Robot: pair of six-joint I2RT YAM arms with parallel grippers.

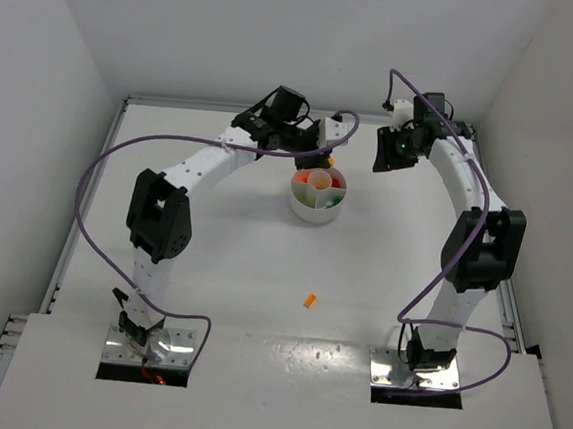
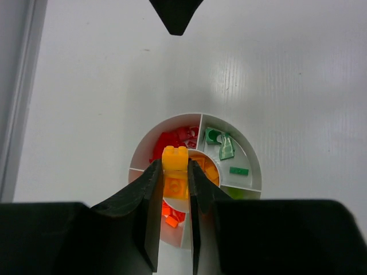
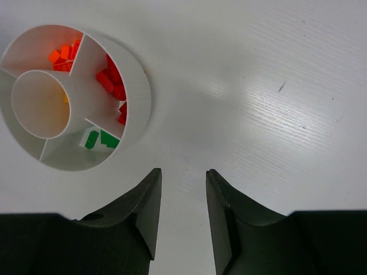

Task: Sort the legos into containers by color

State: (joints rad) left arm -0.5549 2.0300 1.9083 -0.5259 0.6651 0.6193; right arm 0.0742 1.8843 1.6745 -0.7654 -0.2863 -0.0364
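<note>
Left tool (image 2: pixel 174 169) pinches yellow lego (image 2: pixel 175 157); dish (image 2: pixel 257 172) ctr mostly hidden behind.

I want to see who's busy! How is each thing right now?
left tool: shut on yellow brick, over the dish
right tool: open, empty
dish: upright, red, orange and green bricks in separate parts
orange brick: loose on table

the left claw (image 2: pixel 174 165) hangs over the dish (image 1: pixel 314 218); elsewhere a stray orange brick (image 1: pixel 310 301) dots the table (image 1: pixel 222 259).
</note>
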